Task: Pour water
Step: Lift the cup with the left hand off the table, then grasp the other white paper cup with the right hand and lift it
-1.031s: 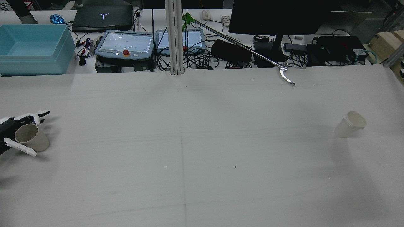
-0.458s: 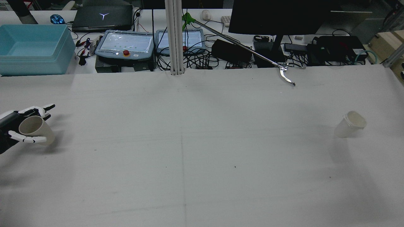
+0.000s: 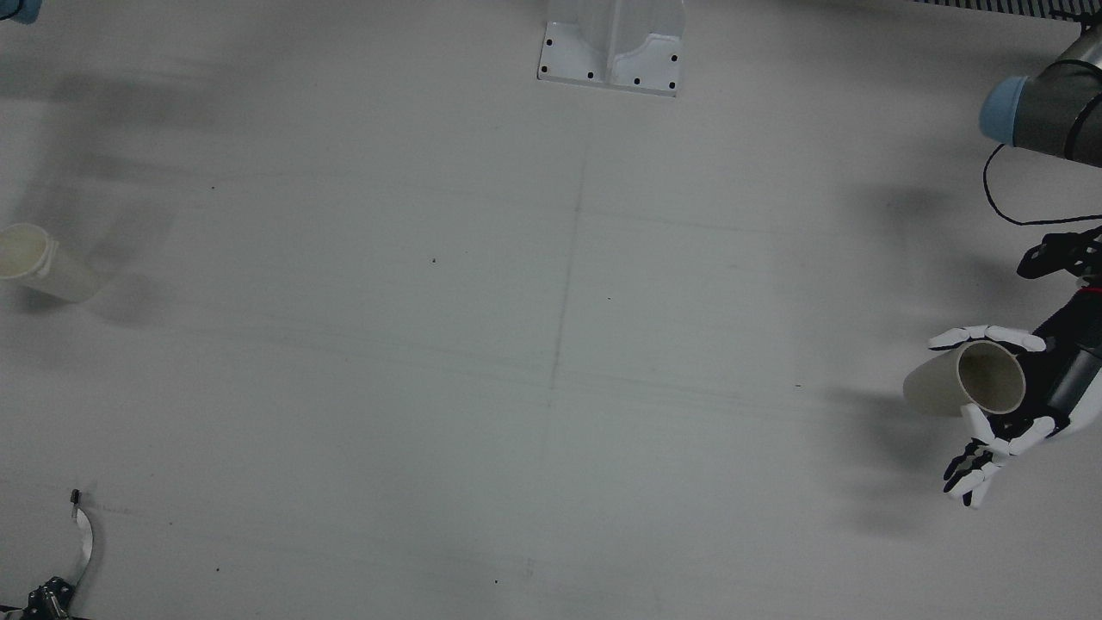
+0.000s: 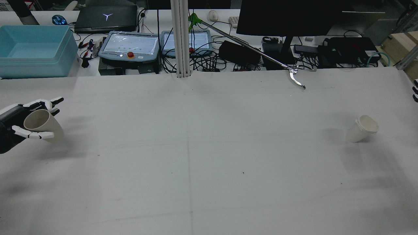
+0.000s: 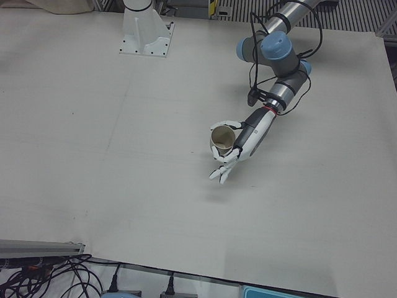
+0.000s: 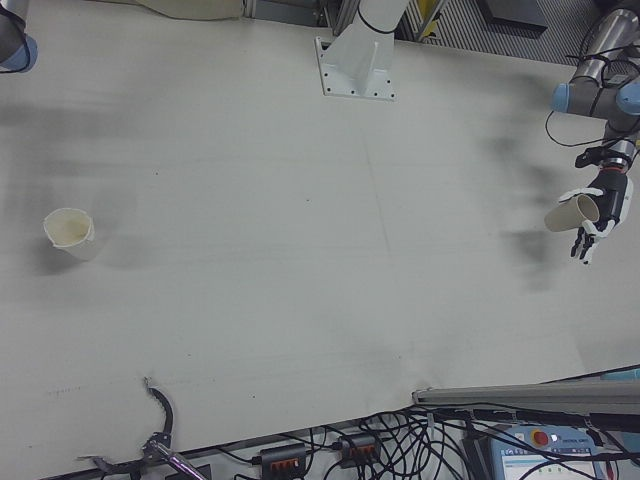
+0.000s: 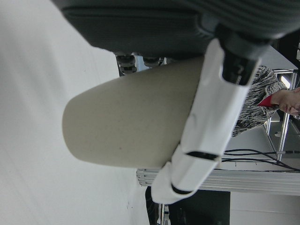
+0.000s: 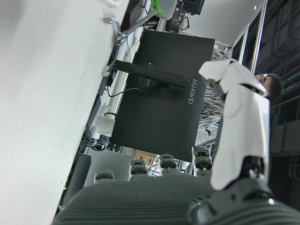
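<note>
While gripping: the left hand (image 4: 23, 122) is wrapping its white fingers (image 4: 32, 134) around the beige paper cup (image 4: 44, 124), one finger lying across the near side of the cup wall and others (image 3: 988, 335) curling round the far side, the cup seated between them.
Cup attitude: the beige paper cup is tilting, its open mouth turning back toward the hand's wrist and its base pointing out over the table; in the left hand view one finger (image 7: 213, 126) is pressing flat along the cup (image 7: 131, 122).
Cup height: it is hanging clear of the white table (image 4: 209, 156), casting a shadow on the table beneath it.
Second cup: the white cup (image 4: 361, 128) is standing on the table at the far right side, well apart from the held cup, mouth upward.
Right hand: only a sliver of the right hand (image 4: 415, 92) is showing at the right edge of the rear view; its fingers (image 8: 241, 126) are showing in the right hand view with nothing between them, looking apart.
Change: compared with half a second earlier, the left hand and cup are sitting higher and a little farther right in the rear view, and the cup is leaning more; the white cup is staying put.
</note>
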`<state>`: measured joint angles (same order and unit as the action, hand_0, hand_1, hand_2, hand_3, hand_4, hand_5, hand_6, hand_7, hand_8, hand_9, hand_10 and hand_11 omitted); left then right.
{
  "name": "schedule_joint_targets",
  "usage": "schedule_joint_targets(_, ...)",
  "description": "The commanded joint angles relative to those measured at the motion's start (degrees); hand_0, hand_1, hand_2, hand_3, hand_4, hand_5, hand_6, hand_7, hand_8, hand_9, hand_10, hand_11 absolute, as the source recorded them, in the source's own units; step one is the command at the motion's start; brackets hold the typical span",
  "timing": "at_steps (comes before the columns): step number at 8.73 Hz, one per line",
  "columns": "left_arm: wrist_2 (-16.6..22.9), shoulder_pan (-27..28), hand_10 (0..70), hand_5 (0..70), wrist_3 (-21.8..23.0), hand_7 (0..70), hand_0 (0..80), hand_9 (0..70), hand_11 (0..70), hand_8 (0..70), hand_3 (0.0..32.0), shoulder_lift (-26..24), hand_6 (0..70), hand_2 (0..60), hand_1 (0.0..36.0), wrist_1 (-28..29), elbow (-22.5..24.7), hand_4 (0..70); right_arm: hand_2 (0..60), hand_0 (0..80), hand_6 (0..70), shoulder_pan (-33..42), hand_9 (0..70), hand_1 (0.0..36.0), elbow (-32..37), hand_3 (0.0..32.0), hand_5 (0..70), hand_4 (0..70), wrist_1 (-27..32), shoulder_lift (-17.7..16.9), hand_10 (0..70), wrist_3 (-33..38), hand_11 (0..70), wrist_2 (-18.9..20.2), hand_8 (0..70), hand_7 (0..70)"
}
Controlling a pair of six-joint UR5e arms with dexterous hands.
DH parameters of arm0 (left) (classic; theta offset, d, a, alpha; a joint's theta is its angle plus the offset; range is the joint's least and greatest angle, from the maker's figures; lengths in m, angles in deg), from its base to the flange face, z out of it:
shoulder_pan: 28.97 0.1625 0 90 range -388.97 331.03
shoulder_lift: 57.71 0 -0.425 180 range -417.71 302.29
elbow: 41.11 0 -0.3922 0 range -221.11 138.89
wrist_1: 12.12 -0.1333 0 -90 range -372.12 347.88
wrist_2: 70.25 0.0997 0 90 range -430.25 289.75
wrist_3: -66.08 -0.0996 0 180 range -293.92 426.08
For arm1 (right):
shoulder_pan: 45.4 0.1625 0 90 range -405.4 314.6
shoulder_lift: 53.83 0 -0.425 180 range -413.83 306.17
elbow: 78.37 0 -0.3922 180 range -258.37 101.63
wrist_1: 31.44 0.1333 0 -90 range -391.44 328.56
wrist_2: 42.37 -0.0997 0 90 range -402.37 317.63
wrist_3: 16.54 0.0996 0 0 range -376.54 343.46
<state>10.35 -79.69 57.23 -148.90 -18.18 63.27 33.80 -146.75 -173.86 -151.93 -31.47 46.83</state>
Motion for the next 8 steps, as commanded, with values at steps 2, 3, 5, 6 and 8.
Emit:
schedule_joint_targets(2, -1.4, -0.26, 3.3, 70.0, 2.78, 10.2, 80.0, 0.6, 9.5, 1.4, 0.0, -0.04, 10.8, 60.0, 36.0, -4.75, 4.43, 27.9, 29.3, 55.8, 12.0, -7.47, 4.2, 29.6, 17.4, 0.0, 8.3, 0.0, 10.23, 7.66, 0.0, -8.07, 0.0, 0.01, 3.4, 7.6)
schedule_joint_targets(3, -1.4, -0.44, 3.3, 70.0, 2.96, 10.1, 80.0, 0.6, 9.4, 1.3, 0.0, 0.05, 10.6, 60.0, 36.0, -4.75, 4.43, 27.6, 26.0, 56.3, 12.2, -8.26, 3.8, 29.0, 17.4, 0.0, 8.3, 0.0, 10.23, 7.14, 0.0, -8.62, 0.0, 0.01, 3.0, 9.2)
schedule_joint_targets(5, -1.4, -0.44, 3.2, 70.0, 3.31, 9.7, 80.0, 0.5, 9.3, 1.3, 0.0, 0.14, 10.2, 60.0, 36.0, -4.84, 4.52, 26.5, 20.6, 56.6, 10.5, -9.67, 1.6, 28.3, 17.4, 0.0, 8.1, 0.0, 10.23, 6.87, 0.0, -10.11, 0.0, 0.1, 1.4, 6.5)
schedule_joint_targets(6, -1.4, -0.52, 3.2, 70.0, 3.31, 9.7, 80.0, 0.5, 9.4, 1.3, 0.0, 0.14, 10.1, 60.0, 36.0, -4.84, 4.52, 25.7, 18.1, 56.3, 8.9, -10.55, 0.7, 28.0, 16.53, 0.0, 7.9, 0.0, 10.14, 6.78, 0.0, -10.99, 0.0, 0.18, 0.7, 2.8)
schedule_joint_targets(8, -1.4, -0.61, 3.2, 70.0, 3.31, 9.5, 80.0, 0.5, 9.4, 1.3, 0.0, 0.31, 9.9, 60.0, 36.0, -4.67, 4.52, 25.3, 18.6, 56.5, 9.3, -12.22, 0.1, 28.0, 11.8, 0.0, 7.8, 0.0, 8.83, 6.78, 0.0, -13.63, 0.0, 0.01, 0.8, 4.5)
